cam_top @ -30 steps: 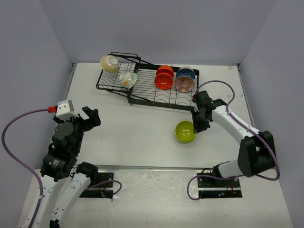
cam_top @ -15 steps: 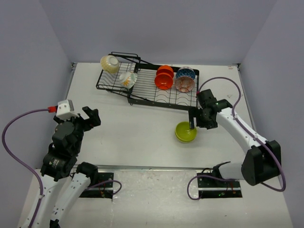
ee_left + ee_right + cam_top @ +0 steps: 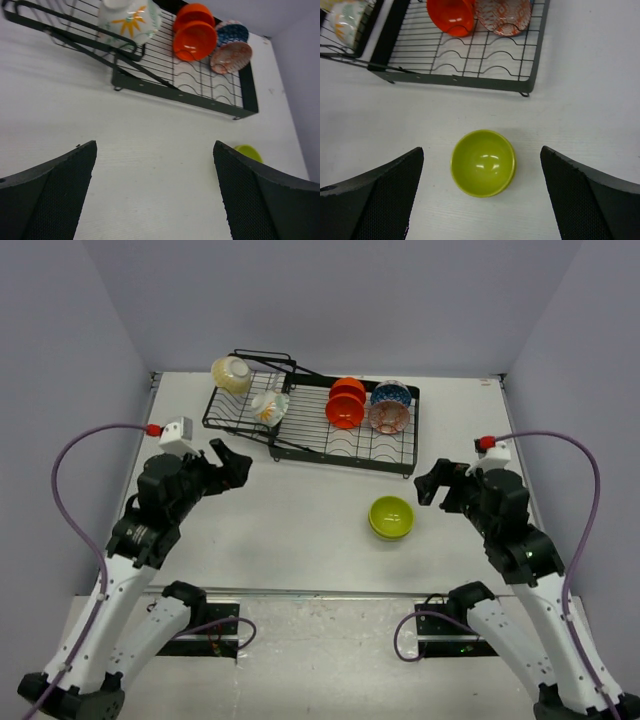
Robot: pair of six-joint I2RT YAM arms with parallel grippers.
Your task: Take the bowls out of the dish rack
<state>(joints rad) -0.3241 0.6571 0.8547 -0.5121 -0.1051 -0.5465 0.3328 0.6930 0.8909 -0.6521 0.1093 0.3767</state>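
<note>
The black wire dish rack (image 3: 345,460) stands at the back of the table. In it are two cream bowls (image 3: 231,374) (image 3: 269,406), orange-red bowls (image 3: 346,403), a blue patterned bowl (image 3: 390,394) and a pinkish one (image 3: 387,417). A lime green bowl (image 3: 390,517) sits upright on the table in front of the rack. My right gripper (image 3: 432,485) hangs open just right of it, holding nothing; in the right wrist view the lime bowl (image 3: 483,163) lies between and beyond its fingers (image 3: 375,195). My left gripper (image 3: 232,462) is open and empty, near the rack's left front.
Grey walls enclose the table on three sides. In the left wrist view the rack (image 3: 190,96), the floral bowl (image 3: 129,20), the orange-red bowls (image 3: 195,32) and the lime bowl (image 3: 248,151) lie ahead over bare white table.
My right gripper has opened, let go of the lime bowl and risen. My left arm has swung forward toward the rack.
</note>
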